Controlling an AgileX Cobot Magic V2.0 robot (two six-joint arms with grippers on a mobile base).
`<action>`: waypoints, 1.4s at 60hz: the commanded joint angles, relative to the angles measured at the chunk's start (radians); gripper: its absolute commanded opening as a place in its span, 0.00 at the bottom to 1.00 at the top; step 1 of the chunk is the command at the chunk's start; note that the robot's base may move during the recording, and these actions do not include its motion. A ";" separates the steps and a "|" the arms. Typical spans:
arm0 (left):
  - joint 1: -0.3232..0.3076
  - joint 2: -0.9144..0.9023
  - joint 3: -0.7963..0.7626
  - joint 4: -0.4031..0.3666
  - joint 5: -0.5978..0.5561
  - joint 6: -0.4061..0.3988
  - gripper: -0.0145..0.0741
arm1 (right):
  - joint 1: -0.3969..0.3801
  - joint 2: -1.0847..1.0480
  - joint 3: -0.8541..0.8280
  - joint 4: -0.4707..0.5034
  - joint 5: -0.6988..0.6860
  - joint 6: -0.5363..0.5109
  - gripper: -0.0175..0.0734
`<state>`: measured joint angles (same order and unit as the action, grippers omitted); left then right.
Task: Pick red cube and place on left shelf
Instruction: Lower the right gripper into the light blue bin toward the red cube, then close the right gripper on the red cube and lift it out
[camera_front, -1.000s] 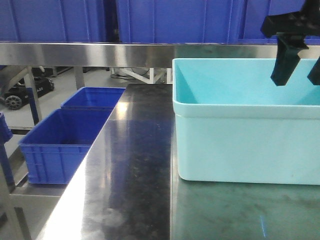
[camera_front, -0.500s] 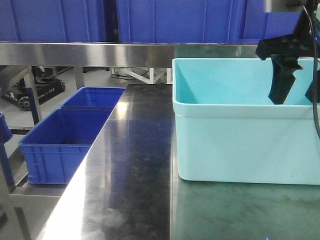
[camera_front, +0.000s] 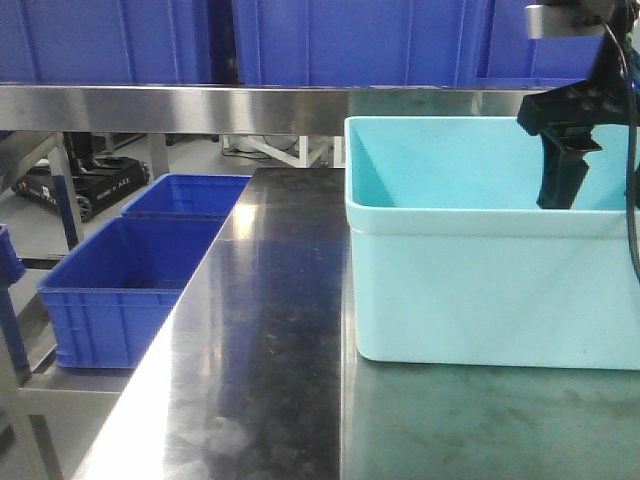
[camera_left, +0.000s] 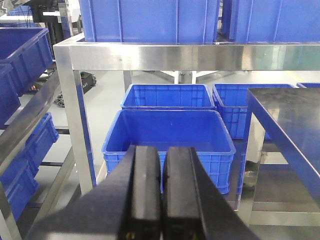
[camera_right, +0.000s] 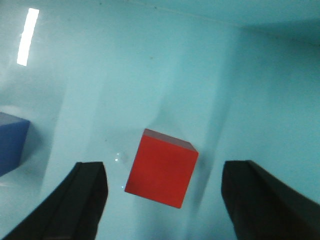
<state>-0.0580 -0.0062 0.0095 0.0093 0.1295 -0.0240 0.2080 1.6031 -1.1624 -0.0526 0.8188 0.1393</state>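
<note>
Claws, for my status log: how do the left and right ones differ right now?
Left claw is shut; right claw is open wide. Left claw faces blue crates; right claw hangs inside the turquoise bin above the red cube. Both are black and hold nothing.

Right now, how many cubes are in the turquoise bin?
2. The red cube shows between the fingers of the open right gripper; the blue cube sits at the wrist view's left edge, cropped. Others may be hidden.

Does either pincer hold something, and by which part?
Nothing. Right pincer is open, apart from the red cube; left pincer is shut, empty.
</note>
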 joint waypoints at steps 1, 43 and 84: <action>0.000 -0.016 0.023 -0.003 -0.087 -0.001 0.28 | -0.003 -0.040 -0.031 -0.017 -0.034 -0.006 0.88; 0.000 -0.016 0.023 -0.003 -0.087 -0.001 0.28 | -0.003 0.055 -0.031 -0.017 -0.053 -0.006 0.88; 0.000 -0.016 0.023 -0.003 -0.087 -0.001 0.28 | -0.003 0.033 -0.031 -0.016 -0.072 -0.006 0.25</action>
<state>-0.0580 -0.0062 0.0095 0.0093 0.1295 -0.0240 0.2080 1.7176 -1.1638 -0.0526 0.7834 0.1393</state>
